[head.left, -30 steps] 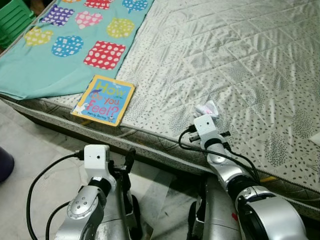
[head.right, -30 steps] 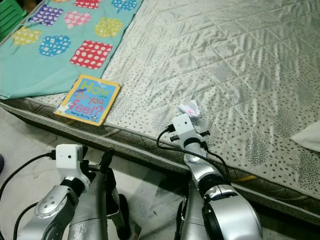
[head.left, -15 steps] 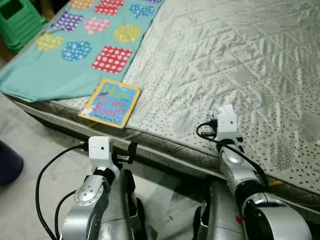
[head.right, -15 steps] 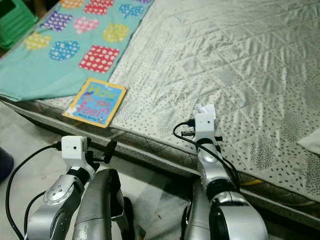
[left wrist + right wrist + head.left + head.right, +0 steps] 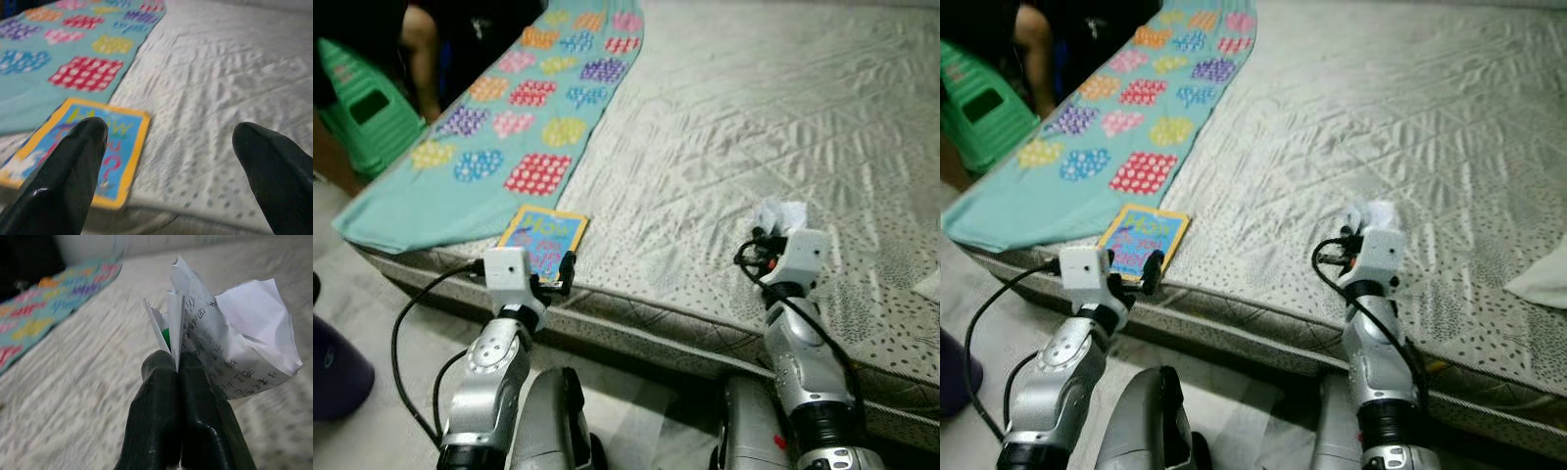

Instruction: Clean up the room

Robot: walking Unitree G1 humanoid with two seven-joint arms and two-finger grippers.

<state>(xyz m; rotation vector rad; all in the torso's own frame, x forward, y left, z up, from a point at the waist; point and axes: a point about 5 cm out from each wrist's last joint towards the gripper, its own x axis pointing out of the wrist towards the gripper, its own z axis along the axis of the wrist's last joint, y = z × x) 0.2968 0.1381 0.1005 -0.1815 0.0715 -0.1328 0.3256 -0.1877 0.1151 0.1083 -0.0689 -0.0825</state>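
Right gripper pinches a crumpled printed paper above the quilted, speckled mattress, with a teal patterned cloth on it, while the left gripper, fingers spread wide, faces a glossy rectangular book at the mattress edge.

crumpled paper, pinched, above mattress

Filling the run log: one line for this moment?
right gripper: shut on crumpled paper | left gripper: open, facing book | mattress
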